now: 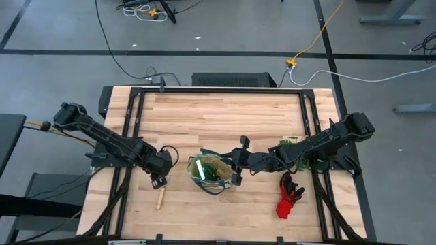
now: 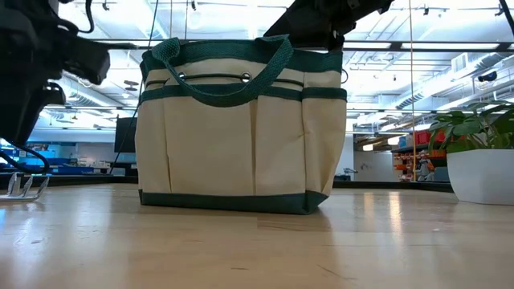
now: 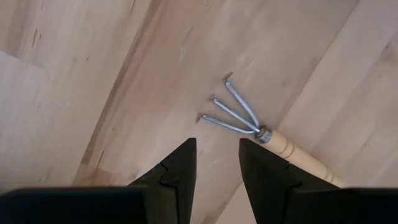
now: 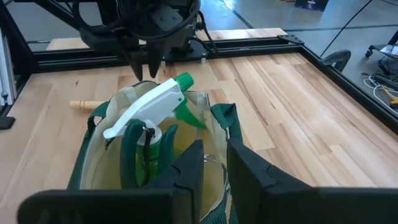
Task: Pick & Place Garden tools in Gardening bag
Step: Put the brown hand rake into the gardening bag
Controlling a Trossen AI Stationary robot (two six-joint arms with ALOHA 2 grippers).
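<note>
The beige gardening bag (image 1: pixel 193 170) with green trim stands upright mid-table (image 2: pixel 233 136). A green spray bottle with a white nozzle (image 4: pixel 155 102) lies inside it, its head sticking out. A wooden-handled mini rake (image 3: pixel 239 115) lies flat on the table left of the bag (image 1: pixel 161 197). My left gripper (image 3: pixel 217 162) hovers open just above the rake's tines (image 1: pixel 159 181). My right gripper (image 4: pixel 214 149) is at the bag's right rim (image 1: pixel 236 178), its fingers a narrow gap apart. Red-black gloves (image 1: pixel 288 197) lie on the table at the right. My right gripper comes slanting down from the table's right over the bag's green-trimmed rim (image 4: pixel 225 121), one finger toward the inside and one toward the outside. The fingers hide the rim there, so I cannot tell whether they touch it.
A leafy plant in a white pot (image 2: pixel 482 172) stands at the right, partly under my right arm (image 1: pixel 294 143). Bare tabletop lies behind and in front of the bag. A black frame (image 1: pixel 218 90) runs round the table.
</note>
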